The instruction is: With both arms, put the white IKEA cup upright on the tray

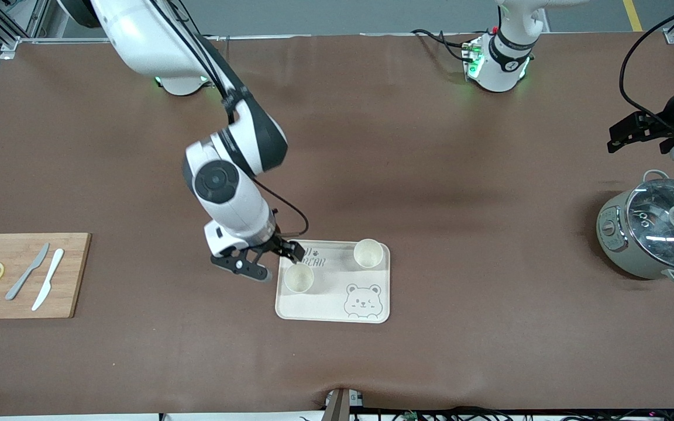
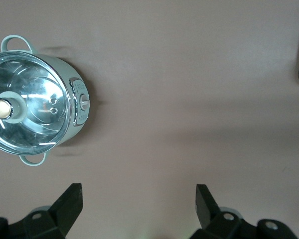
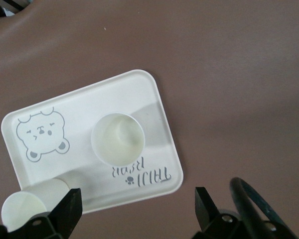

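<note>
The cream tray (image 1: 328,292) with the bear drawing lies near the middle of the table. Two white cups stand upright on it: one cup (image 1: 299,278) toward the right arm's end, beside the lettering, the other cup (image 1: 368,253) toward the left arm's end. My right gripper (image 1: 272,262) is open and empty, high above the tray's corner by the lettering. In the right wrist view the tray (image 3: 114,94), the first cup (image 3: 117,138) and the second cup (image 3: 32,206) show beyond the open gripper (image 3: 137,194). My left gripper (image 1: 615,137) waits open over bare table (image 2: 138,191).
A grey-green pot with a glass lid (image 1: 656,228) stands at the left arm's end, also in the left wrist view (image 2: 32,99). A wooden cutting board (image 1: 21,275) with lemon slices and two knives lies at the right arm's end.
</note>
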Tool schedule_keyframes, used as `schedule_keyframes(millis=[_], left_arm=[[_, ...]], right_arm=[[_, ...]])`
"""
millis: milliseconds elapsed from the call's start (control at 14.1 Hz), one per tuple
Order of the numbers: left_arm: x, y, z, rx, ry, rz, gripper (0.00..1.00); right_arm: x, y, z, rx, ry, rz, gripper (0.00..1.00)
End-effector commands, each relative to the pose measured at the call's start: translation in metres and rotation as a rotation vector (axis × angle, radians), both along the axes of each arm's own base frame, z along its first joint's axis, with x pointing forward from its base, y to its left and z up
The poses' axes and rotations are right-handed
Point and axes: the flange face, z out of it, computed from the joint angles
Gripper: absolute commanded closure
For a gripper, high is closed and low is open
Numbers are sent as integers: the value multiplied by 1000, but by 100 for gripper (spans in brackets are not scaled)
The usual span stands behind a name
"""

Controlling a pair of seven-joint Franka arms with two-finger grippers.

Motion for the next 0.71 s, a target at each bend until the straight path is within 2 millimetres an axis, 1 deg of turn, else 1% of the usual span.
schedule_keyframes(millis=[0,71,142,283,425,566,637], left_arm=[[-2,0,6,21,-19,3,0],[-2,0,7,21,-21,3,0],[-1,0,7,21,-21,3,0],[-1,0,8,22,-22,6,0],[-2,0,8,22,-19,6,0],[-2,-1,7,22,-18,6,0],[-2,-1,7,22,-18,6,0]], right_arm=[[-28,-47,81,-29,79,88,0],[-33,-73,105,-39,107,129,0],[-38,-105,128,-47,135,180,0],[-46,-173,159,-45,160,267,0],[-54,-237,182,-39,161,311,0],[-68,-288,198,-40,150,315,0],[-76,-313,201,-53,144,317,0]])
